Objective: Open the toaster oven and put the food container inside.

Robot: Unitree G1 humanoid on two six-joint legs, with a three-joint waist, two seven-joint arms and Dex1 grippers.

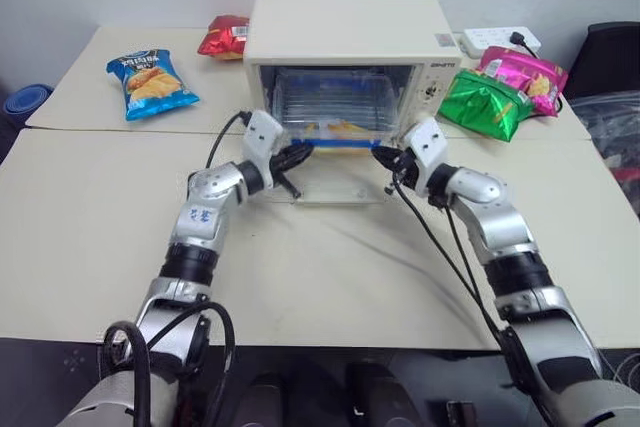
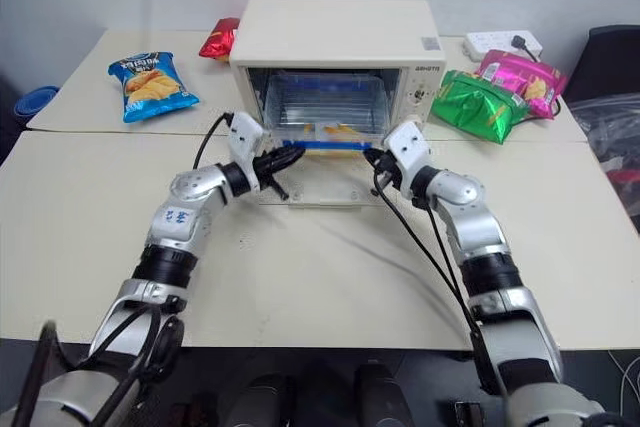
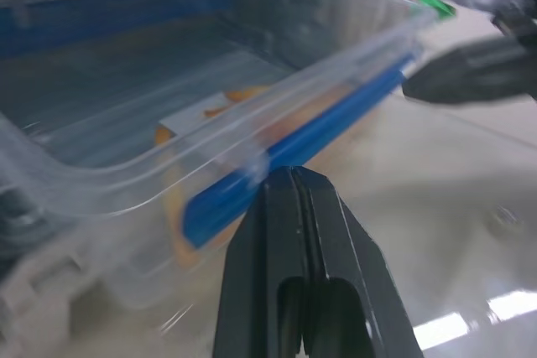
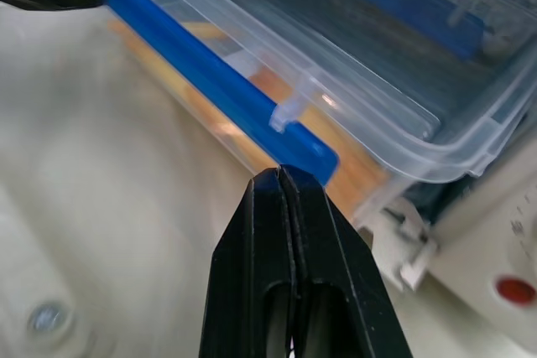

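Now food container point(image 4: 277, 90) between closed claws, touching

We see both arms in silver-grey metal links with black joint bands, black cables looped along each. White boxy wrist housings. Left tool point(image 1: 297, 155) and right tool point(image 1: 383, 156): two black tapered fingers each. Small blue-printed label on the left forearm.
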